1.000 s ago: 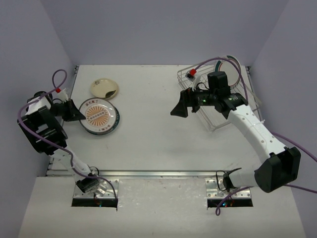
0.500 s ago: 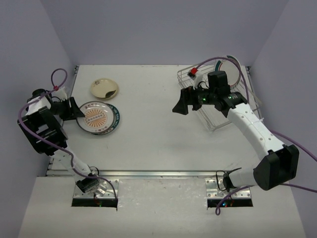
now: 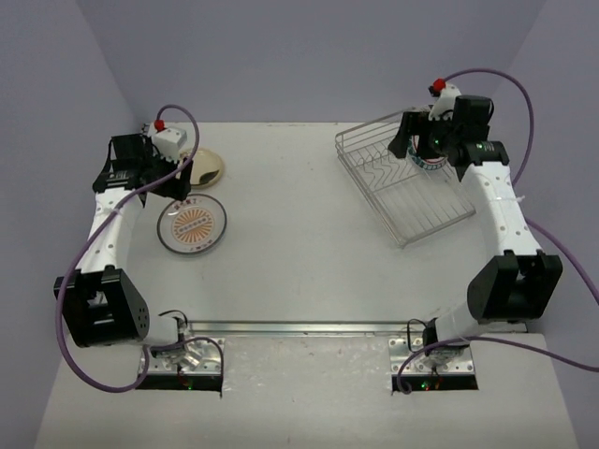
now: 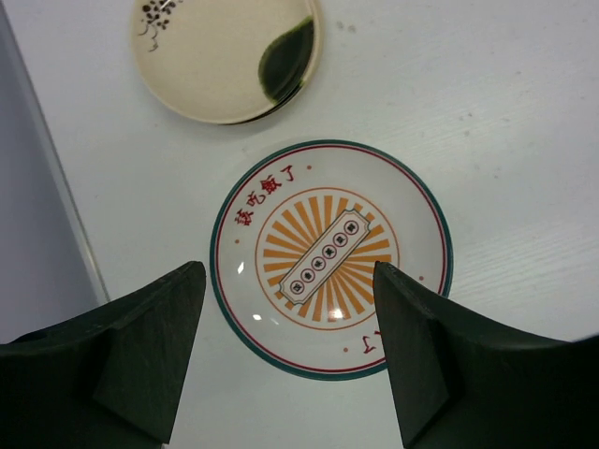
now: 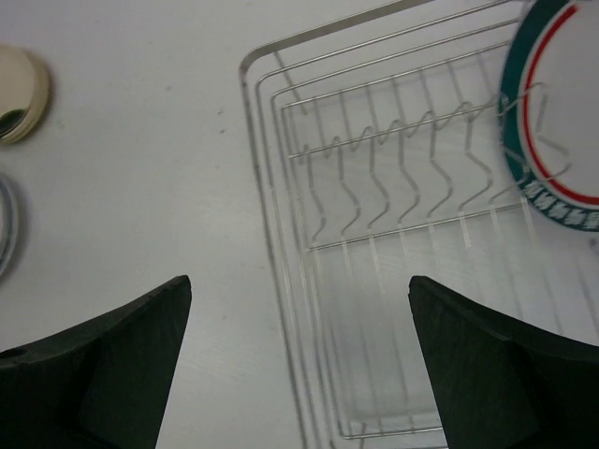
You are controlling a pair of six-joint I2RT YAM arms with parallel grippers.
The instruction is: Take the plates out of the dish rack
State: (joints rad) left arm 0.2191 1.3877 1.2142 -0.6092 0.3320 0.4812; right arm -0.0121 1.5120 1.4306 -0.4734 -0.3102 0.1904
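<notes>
A white plate with a green rim and orange sunburst (image 4: 329, 257) lies flat on the table, also in the top view (image 3: 192, 224). My left gripper (image 4: 288, 271) hovers over it, open, with nothing between its fingers (image 3: 173, 182). A small cream plate (image 4: 225, 56) lies just beyond it (image 3: 201, 166). The silver wire dish rack (image 3: 407, 192) stands at the back right. One green-rimmed plate (image 5: 562, 122) leans in the rack's far end (image 3: 432, 163). My right gripper (image 5: 299, 281) hangs wide open above the rack's far end, by that plate (image 3: 423, 148).
The table's left edge (image 4: 56, 187) runs close beside the two unloaded plates. The cream plate (image 5: 19, 94) shows at the right wrist view's left edge. Walls close the table in at the back and on both sides.
My left gripper has opened and let go of the sunburst plate, then risen and swung toward the back. My right arm has moved from the rack's left side to its far end.
</notes>
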